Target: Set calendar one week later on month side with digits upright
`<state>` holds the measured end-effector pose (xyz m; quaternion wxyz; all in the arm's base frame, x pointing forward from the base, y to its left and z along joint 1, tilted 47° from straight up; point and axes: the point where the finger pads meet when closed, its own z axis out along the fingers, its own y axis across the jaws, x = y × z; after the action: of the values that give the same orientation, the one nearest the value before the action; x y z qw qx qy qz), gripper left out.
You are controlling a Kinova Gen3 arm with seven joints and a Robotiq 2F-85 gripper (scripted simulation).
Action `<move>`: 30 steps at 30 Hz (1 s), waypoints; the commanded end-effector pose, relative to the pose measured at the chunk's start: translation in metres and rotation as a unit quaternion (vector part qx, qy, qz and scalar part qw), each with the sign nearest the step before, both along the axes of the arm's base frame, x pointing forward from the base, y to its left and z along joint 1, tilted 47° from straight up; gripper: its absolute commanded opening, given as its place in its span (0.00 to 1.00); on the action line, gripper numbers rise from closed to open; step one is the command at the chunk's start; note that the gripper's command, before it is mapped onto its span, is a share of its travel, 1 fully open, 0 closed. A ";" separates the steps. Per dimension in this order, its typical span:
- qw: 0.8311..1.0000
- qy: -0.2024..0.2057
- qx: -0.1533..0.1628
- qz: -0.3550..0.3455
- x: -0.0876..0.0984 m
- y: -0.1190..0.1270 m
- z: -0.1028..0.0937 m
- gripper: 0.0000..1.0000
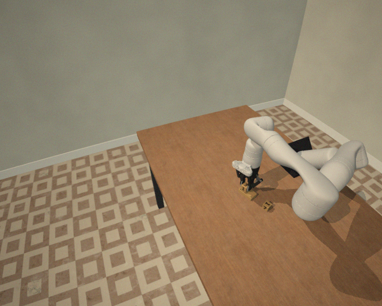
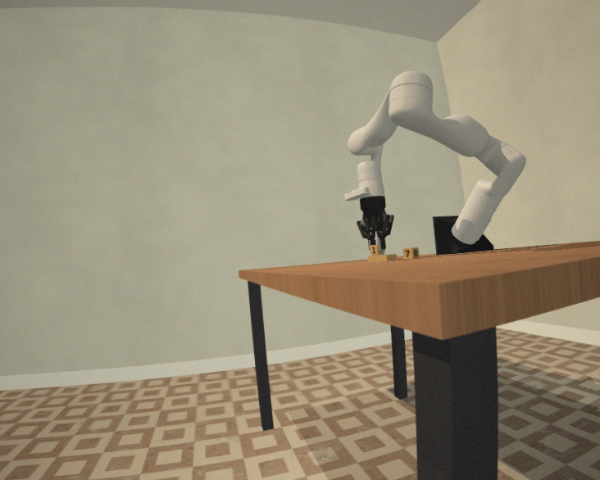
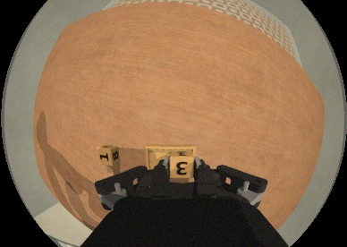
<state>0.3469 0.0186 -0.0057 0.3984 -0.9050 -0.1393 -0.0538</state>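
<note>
My gripper [image 1: 247,185] [image 2: 375,245] [image 3: 181,163] points straight down and is shut on a small wooden number cube [image 1: 243,187] [image 2: 375,250] [image 3: 180,167]. The cube shows a 1 in the exterior view and a 3 in the wrist view. It sits low at one end of the small wooden tray [image 1: 252,196] [image 2: 389,257] [image 3: 185,149], which lies flat on the table. The second cube [image 1: 267,206] [image 2: 411,252] [image 3: 108,155] stands on the table beside the tray, outside it, showing 7 and 0 in the exterior view.
The wooden table [image 1: 201,164] [image 2: 445,288] carries only these things. The arm's black base block [image 1: 300,144] [image 2: 445,234] stands at the table's far side behind the tray. The table's left edge is a good way from the tray.
</note>
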 end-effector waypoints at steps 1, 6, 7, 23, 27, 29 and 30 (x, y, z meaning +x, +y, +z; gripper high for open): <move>1.000 0.000 0.000 0.000 0.000 0.000 0.000 0.26; 1.000 0.000 0.000 0.000 0.000 0.002 -0.002 0.26; 1.000 0.000 0.000 0.000 0.000 0.002 -0.002 0.26; 1.000 0.000 0.000 0.000 0.000 0.005 -0.005 0.26; 1.000 0.000 0.000 0.000 0.000 0.005 -0.005 0.26; 1.000 0.000 0.000 0.000 0.000 0.005 -0.005 0.26; 1.000 0.000 0.000 0.000 0.000 0.005 -0.005 0.26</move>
<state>0.3465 0.0246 -0.0111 0.3985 -0.9049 -0.1394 -0.0533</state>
